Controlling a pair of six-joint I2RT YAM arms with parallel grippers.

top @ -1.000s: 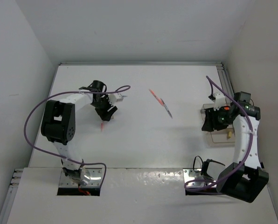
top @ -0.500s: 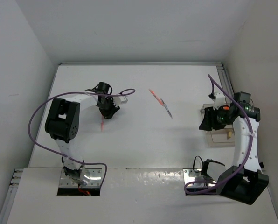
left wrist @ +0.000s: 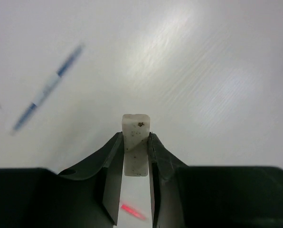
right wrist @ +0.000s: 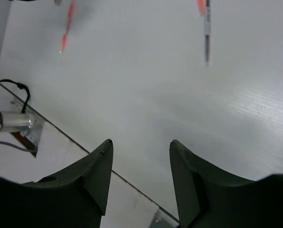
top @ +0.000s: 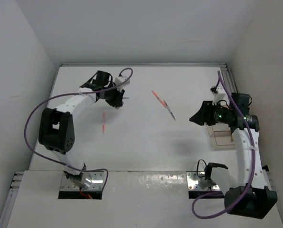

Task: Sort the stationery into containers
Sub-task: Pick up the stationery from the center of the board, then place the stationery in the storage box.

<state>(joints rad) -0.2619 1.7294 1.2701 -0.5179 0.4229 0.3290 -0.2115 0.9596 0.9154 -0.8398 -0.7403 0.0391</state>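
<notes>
Fingers of the left gripper [left wrist: 135, 137] were clamped on a small white eraser [left wrist: 136, 124], held above the table [top: 141, 152] in the upper left of the overhead view. A red pen [top: 104, 122] lay below it, and an orange pen [top: 158, 98] and a blue pen [top: 171, 112] lay near the centre. The right gripper [right wrist: 141, 145], fingers apart and empty, hung at the right, near a clear box [top: 223, 138].
</notes>
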